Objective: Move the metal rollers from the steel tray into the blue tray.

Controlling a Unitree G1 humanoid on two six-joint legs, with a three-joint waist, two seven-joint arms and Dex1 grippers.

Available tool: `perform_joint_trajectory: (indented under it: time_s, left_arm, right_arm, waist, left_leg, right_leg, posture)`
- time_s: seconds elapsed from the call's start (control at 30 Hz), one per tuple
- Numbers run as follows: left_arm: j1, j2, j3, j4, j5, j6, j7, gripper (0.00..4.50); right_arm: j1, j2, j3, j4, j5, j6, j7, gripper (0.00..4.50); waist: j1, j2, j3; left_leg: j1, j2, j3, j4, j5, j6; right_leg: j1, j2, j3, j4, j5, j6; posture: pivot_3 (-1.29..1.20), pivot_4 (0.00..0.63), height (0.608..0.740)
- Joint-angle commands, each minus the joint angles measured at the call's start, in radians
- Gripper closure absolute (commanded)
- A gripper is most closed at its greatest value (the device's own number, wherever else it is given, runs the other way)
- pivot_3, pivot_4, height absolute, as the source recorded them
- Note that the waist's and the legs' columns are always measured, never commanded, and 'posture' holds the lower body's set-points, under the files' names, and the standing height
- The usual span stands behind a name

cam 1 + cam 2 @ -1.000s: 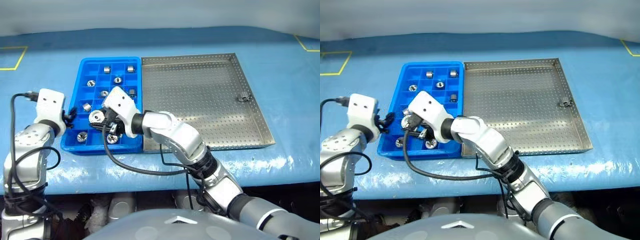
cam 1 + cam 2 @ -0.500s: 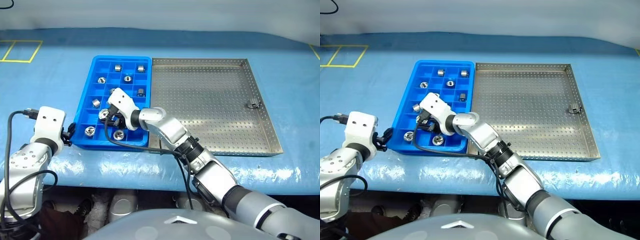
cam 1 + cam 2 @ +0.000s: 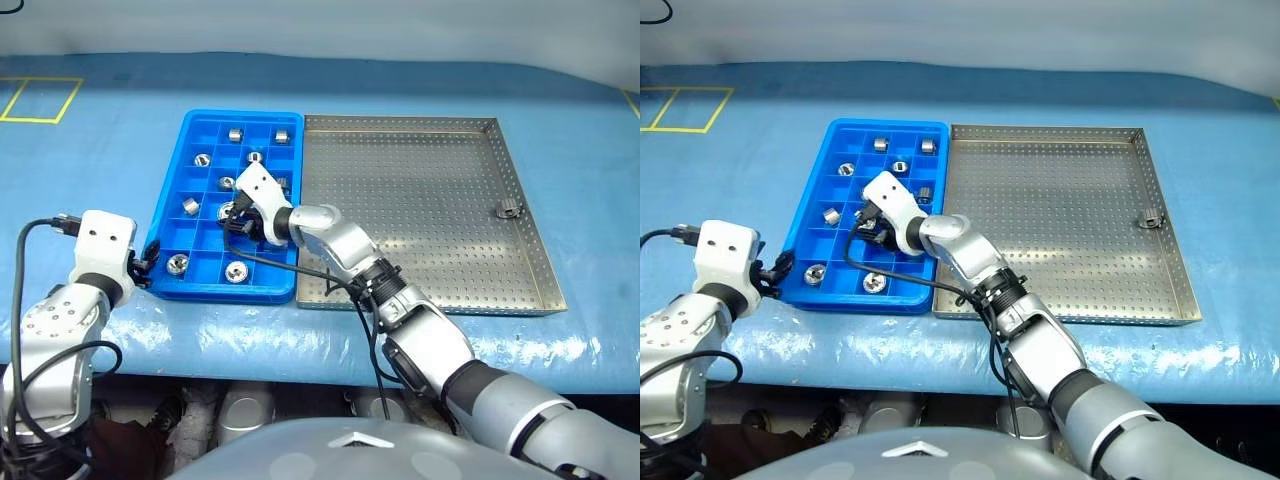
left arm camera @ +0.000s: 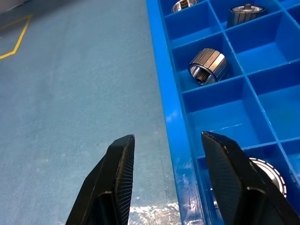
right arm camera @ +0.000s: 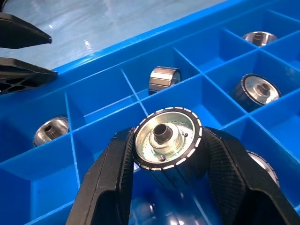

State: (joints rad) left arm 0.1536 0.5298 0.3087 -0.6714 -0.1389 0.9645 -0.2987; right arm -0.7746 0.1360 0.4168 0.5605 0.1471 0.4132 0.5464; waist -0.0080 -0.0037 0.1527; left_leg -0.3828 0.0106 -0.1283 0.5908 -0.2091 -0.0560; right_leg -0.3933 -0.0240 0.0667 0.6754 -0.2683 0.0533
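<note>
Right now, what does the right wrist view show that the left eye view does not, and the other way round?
Right wrist view: the face and central hole of the roller clamped in the right gripper. Left eye view: the steel tray with one roller left near its right rim. Both: the blue tray, rollers in its compartments, and the open left gripper at its edge.
</note>
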Motion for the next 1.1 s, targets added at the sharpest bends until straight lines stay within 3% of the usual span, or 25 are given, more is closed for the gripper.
perform_joint_trajectory:
  time_s: [0.03, 0.5, 0.7, 0.87, 1.1]
  left_arm:
    - [-0.01, -0.003, -0.001, -0.009, -0.004, -0.027, -0.002, 2.01]
    - [0.02, -0.02, -0.003, -0.022, -0.009, -0.049, -0.017, 2.01]
    - [0.052, -0.069, 0.143, -0.075, -0.038, -0.05, 0.004, 2.01]
    - [0.023, -0.189, 0.254, -0.142, -0.154, -0.075, 0.013, 2.01]
    - [0.097, -0.237, 0.248, -0.179, -0.191, -0.082, 0.034, 2.01]
  right_arm:
    - [-0.01, 0.137, 0.013, -0.016, 0.004, -0.022, 0.004, 2.62]
    - [-0.008, 0.169, 0.057, 0.036, 0.0, -0.049, 0.011, 2.62]
    - [-0.005, 0.183, 0.083, 0.01, 0.008, -0.046, 0.021, 2.62]
    - [-0.03, 0.174, 0.07, 0.021, -0.002, -0.062, 0.007, 2.62]
    - [-0.043, 0.18, 0.08, -0.008, -0.001, -0.055, 0.027, 2.62]
  waist:
    - [0.0, 0.0, 0.0]
    - [0.0, 0.0, 0.0]
    - [-0.001, -0.001, 0.0]
    - [0.005, -0.002, 0.0]
    - [0.012, -0.003, 0.0]
  left_leg:
    - [0.0, 0.0, 0.0, 0.0, 0.0, 0.0]
    - [0.001, 0.0, 0.0, 0.0, 0.0, 0.0]
    - [0.001, 0.001, 0.0, -0.001, 0.0, 0.0]
    - [0.002, 0.003, -0.001, -0.003, 0.0, 0.0]
    - [0.003, 0.005, -0.001, -0.004, 0.0, 0.0]
  right_leg:
    - [0.0, 0.0, 0.0, 0.0, 0.0, 0.0]
    - [0.001, 0.0, 0.0, 0.0, 0.0, 0.0]
    - [0.0, 0.001, -0.001, 0.0, -0.001, -0.002]
    - [0.0, 0.001, -0.002, 0.0, -0.002, -0.004]
    - [0.0, 0.004, -0.002, 0.001, -0.003, -0.006]
  posture:
    - [0.23, 0.15, 0.74]
    - [0.26, 0.15, 0.74]
    - [0.31, 0.15, 0.74]
    - [0.35, 0.15, 0.74]
    - [0.39, 0.15, 0.74]
